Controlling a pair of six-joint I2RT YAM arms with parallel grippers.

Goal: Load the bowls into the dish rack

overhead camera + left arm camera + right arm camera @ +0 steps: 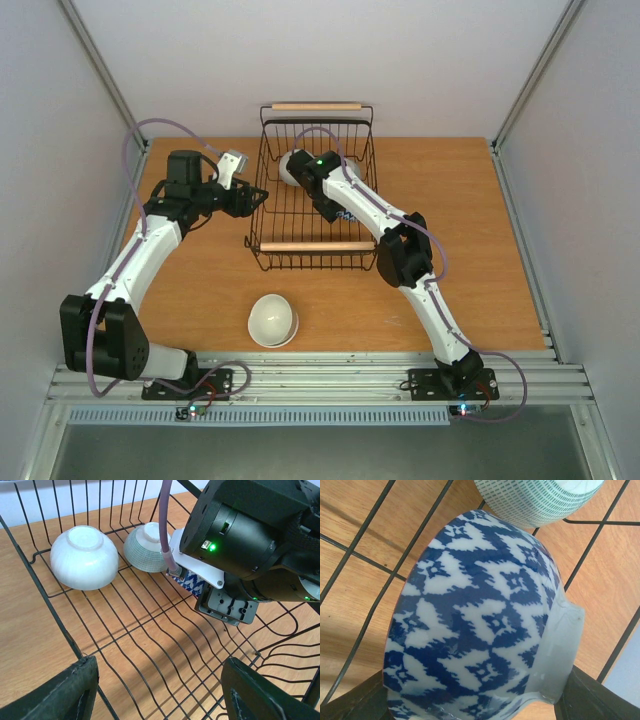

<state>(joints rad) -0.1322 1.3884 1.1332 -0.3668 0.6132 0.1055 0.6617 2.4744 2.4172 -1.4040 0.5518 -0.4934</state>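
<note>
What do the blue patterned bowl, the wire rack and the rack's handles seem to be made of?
Blue-and-white bowl: probably glazed ceramic, with a glossy sheen and a plain pale foot.
Dish rack: thin black wire, likely coated metal.
Its handles: light wood by the colour, with a matte look.

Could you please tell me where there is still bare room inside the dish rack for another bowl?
The dish rack is bare wire in its near half, between the near wooden handle and the blue-patterned bowl held by the right gripper. The far end is crowded: a white bowl and a green-patterned bowl sit side by side there.
</note>
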